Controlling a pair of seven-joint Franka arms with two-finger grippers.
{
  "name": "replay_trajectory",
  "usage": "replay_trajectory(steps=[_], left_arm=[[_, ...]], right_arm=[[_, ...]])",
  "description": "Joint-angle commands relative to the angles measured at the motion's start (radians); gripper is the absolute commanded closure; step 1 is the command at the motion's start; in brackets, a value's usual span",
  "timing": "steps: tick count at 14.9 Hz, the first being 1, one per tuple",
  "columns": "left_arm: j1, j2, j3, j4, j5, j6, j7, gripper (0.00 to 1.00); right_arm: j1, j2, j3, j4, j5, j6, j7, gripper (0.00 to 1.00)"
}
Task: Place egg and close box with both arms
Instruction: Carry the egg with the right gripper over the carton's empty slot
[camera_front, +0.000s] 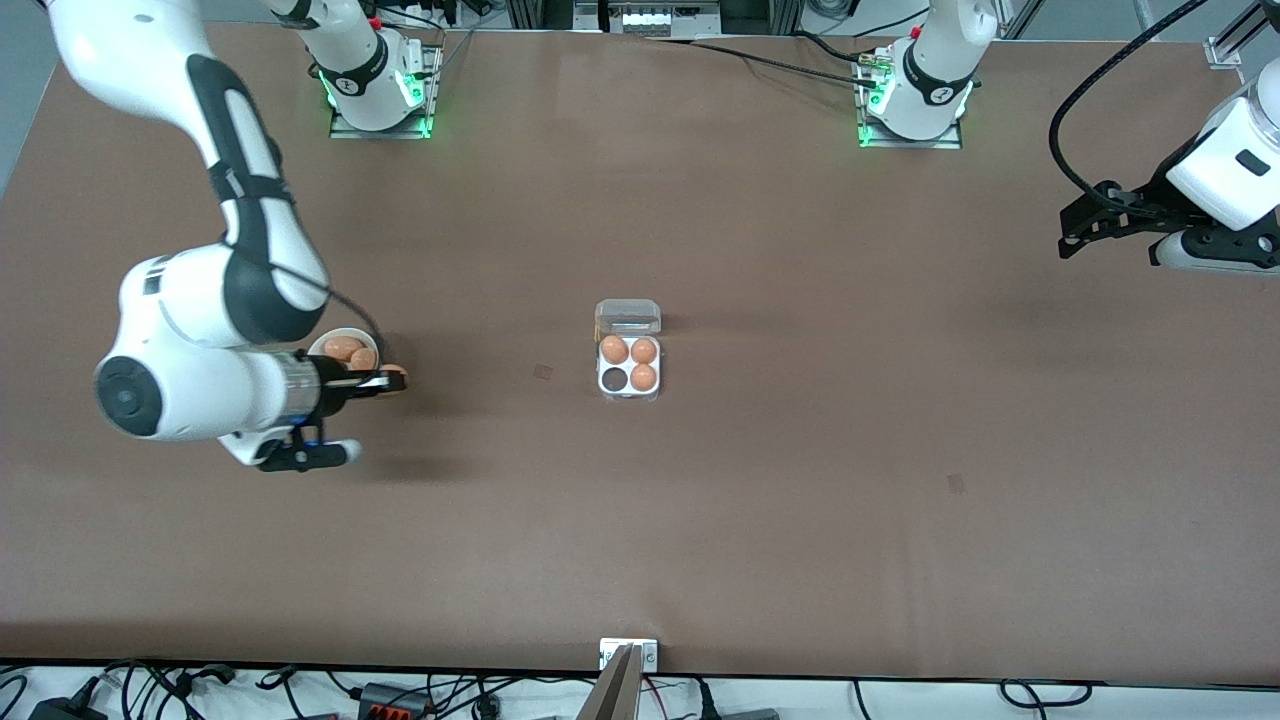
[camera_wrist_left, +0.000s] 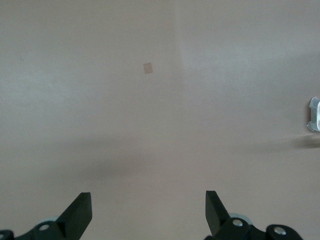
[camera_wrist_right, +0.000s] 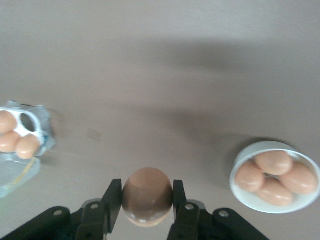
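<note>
The clear egg box lies mid-table with its lid hinged open. Three brown eggs fill three cells; the cell nearest the front camera, toward the right arm's end, is empty. My right gripper is shut on a brown egg and holds it well above the table, beside the white bowl. The right wrist view shows the egg clamped between both fingers, with the box farther off. My left gripper waits open and empty, raised over the left arm's end of the table; its fingertips stand wide apart.
The white bowl holds several more brown eggs. Small darker patches mark the tabletop. A metal bracket sits at the table's front edge. A corner of the box shows in the left wrist view.
</note>
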Motion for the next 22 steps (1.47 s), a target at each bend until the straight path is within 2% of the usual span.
replay_trajectory(steps=[1,4,8,11,16,22], left_arm=[[0.002,0.000,-0.001,0.012,0.018,-0.006,0.003,0.00],[0.002,0.000,-0.001,0.012,0.018,-0.006,0.003,0.00],[0.002,0.000,-0.001,0.012,0.018,-0.006,0.003,0.00],[0.002,0.000,-0.001,0.012,0.018,-0.006,0.003,0.00],[0.002,0.000,-0.001,0.012,0.018,-0.006,0.003,0.00],[0.002,0.000,-0.001,0.012,0.018,-0.006,0.003,0.00]], right_arm=[[0.095,0.006,-0.002,0.044,0.007,0.067,0.137,0.86],[0.156,0.006,-0.005,0.044,0.002,0.159,0.269,0.89],[0.234,0.006,-0.008,0.045,-0.056,0.276,0.452,0.89],[0.260,0.016,-0.002,0.041,-0.050,0.291,0.470,0.89],[0.322,0.090,-0.002,0.039,-0.052,0.297,0.474,0.90],[0.376,0.141,-0.004,0.039,-0.056,0.415,0.477,0.95]])
